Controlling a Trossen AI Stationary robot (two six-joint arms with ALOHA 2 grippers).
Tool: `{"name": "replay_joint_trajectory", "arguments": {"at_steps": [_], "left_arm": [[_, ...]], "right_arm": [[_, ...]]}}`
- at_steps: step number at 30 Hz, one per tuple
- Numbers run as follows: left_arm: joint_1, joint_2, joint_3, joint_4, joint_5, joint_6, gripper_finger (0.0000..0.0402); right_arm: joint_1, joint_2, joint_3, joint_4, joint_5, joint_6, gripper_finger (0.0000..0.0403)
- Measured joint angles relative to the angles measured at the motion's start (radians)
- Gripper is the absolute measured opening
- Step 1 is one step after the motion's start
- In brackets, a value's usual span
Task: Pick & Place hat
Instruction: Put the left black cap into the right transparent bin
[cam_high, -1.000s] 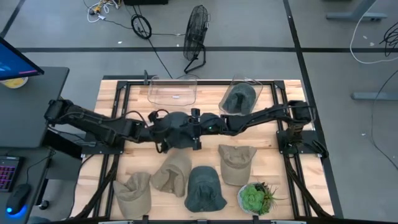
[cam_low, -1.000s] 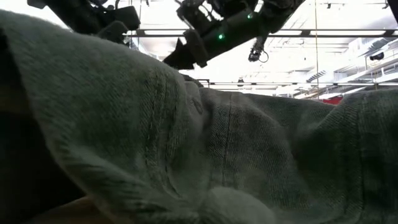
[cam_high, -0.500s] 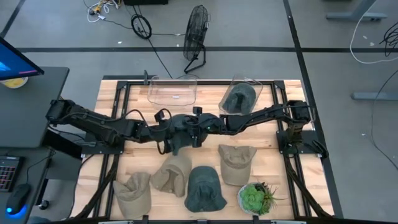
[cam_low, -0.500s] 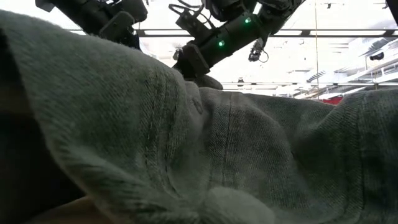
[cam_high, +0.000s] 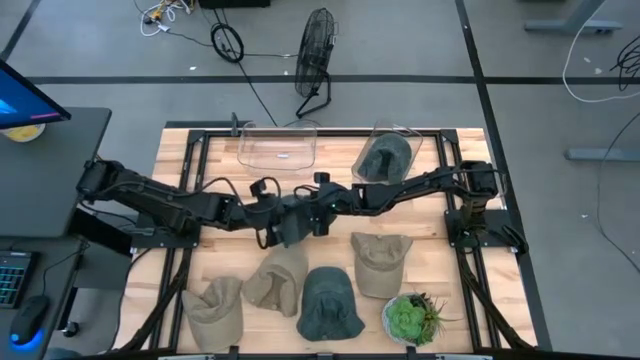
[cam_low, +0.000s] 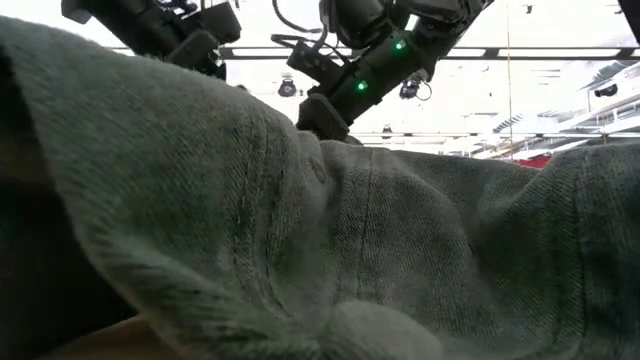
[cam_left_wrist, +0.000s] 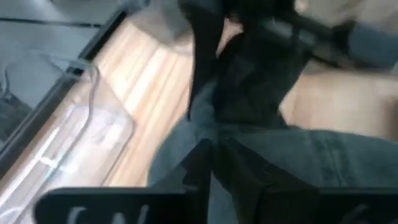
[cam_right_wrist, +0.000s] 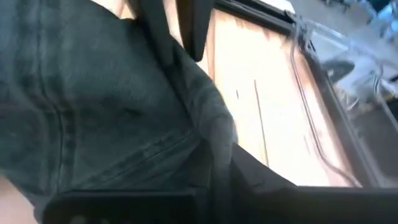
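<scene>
Here, at the middle of the high view, we have both grippers on one dark hat (cam_high: 292, 222): the left gripper (cam_high: 268, 213) is letting go of its left edge and the right gripper (cam_high: 318, 208) clamps its right edge, with fingers closed on the cloth. In the right wrist view the right arm's fingers (cam_right_wrist: 214, 163) pinch a fold of the fabric, and in the left wrist view the left arm's fingers (cam_left_wrist: 205, 163) are opening. We judge the two-sided hold passes the floppy hat from the left gripper to the right one so it can go into a bin. It hangs between the arms above the table (cam_high: 430, 240), just above the bottom row of hats.

Counting, we see six hats: the held one, four in the bottom row and one in the upper right bin (cam_high: 385, 157). There are two clear bins, the upper left bin (cam_high: 278, 148) without a hat, and one plant (cam_high: 410, 318) at lower right.
</scene>
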Motion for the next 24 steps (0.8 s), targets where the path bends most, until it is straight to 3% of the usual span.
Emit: {"name": "replay_joint_trajectory", "arguments": {"at_steps": [3,5,10,12,19,24], "left_arm": [[0.017,0.008,0.0,0.001,-0.017,0.003,0.0092],[0.024,0.01,0.0,-0.003,-0.075,0.013,0.0112],[0.029,0.001,0.038,0.01,-0.316,0.025,0.0153],[0.03,0.001,0.066,0.012,-0.369,0.037,0.0166],[0.03,0.002,0.133,0.01,-0.379,0.064,0.0188],[0.033,0.002,0.134,-0.009,-0.379,0.076,0.0182]], "right_arm": [[0.001,-0.001,0.0,-0.044,0.019,0.044,0.0027],[0.01,-0.001,0.0,-0.08,0.088,0.052,0.0023],[0.037,-0.015,0.001,-0.136,0.383,-0.02,0.0012],[0.042,-0.034,0.001,-0.173,0.476,-0.041,0.0014],[0.049,-0.203,0.002,-0.389,0.628,0.07,0.0019],[0.036,-0.379,0.003,-0.663,0.738,0.235,0.0018]]}}
